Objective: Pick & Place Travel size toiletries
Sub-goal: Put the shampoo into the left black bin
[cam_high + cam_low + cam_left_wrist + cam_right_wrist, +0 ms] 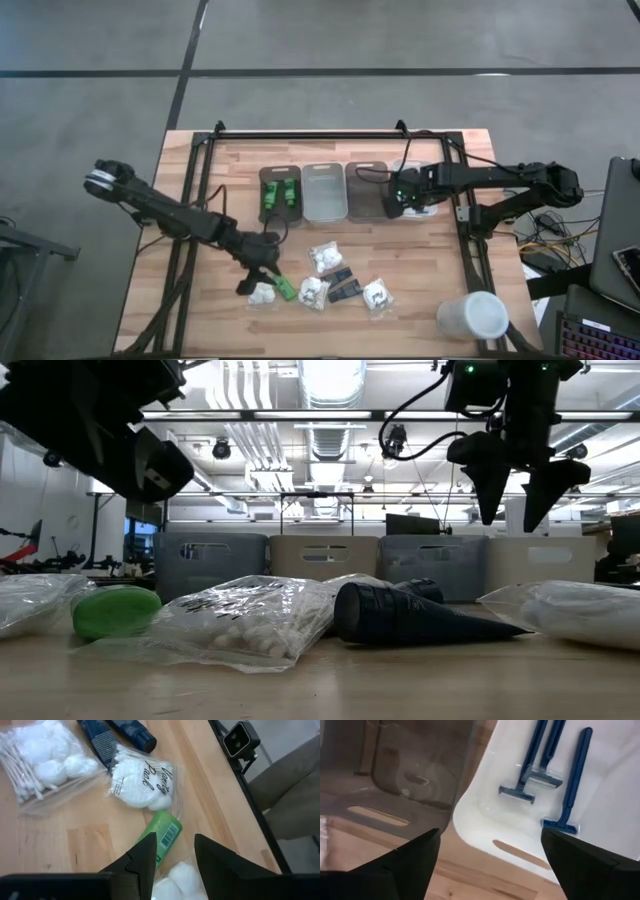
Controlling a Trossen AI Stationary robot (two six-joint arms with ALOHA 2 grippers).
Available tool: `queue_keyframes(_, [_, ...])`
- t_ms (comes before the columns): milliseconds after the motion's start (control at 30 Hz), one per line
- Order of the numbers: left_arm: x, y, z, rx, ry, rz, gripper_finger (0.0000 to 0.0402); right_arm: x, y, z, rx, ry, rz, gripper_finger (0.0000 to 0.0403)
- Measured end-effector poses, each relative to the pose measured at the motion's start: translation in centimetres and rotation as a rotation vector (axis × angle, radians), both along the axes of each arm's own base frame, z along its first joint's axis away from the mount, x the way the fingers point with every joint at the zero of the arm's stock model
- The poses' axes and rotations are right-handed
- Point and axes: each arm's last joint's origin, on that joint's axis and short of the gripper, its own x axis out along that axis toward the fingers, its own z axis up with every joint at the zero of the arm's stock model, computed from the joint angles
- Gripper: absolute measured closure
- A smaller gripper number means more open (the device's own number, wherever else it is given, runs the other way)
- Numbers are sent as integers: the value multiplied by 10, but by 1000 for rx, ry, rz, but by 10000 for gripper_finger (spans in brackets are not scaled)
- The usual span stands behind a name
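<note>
Left gripper (268, 277) is low over the front-left cluster of toiletries, fingers (145, 855) partly spread and pinching nothing, straddling the near end of the green bottle (165, 836) that lies flat on the table (200, 180). In the left wrist view the bottle's long axis runs roughly in line with the gap between the fingers, pointing away from the wrist, so the fingers would close across its narrow width; good alignment, it looks like only a short drop is needed. White puff packets crowd it: one packet (142, 776) touches its far end, another (182, 880) sits right under the fingers, so a pinch could catch plastic (that's the risk here). Dark tubes (131, 734) lie farther off. In the high view the same bottle (286, 289) sits between puff packets (313, 291), with more packets (326, 257) and black flat packs (343, 290) to its right. Right gripper (398, 205) is well apart, hanging above the bins at the back, fingers wide apart and empty, over the edge of the white bin (485, 827) holding blue razors (567, 785), beside the grey bin (395, 775). Two green bottles (280, 197) already sit in the leftmost bin (281, 172). Left arm is clearly nearer the bottle; a white cup (472, 315) stands front right, not involved.
</note>
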Motion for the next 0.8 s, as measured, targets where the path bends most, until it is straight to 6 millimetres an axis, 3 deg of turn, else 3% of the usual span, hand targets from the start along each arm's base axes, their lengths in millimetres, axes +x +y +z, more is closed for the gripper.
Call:
queue_keyframes(200, [-3,-14,0,30,-6,13,264,1,3,0,-1,-3,14,85])
queue_keyframes(467, [12,-42,2,99,23,-3,264,1,3,0,-1,-2,25,113])
queue_keyframes(800, [30,-52,-13,310,156,23,264,2,15,0,-9,5,131,145])
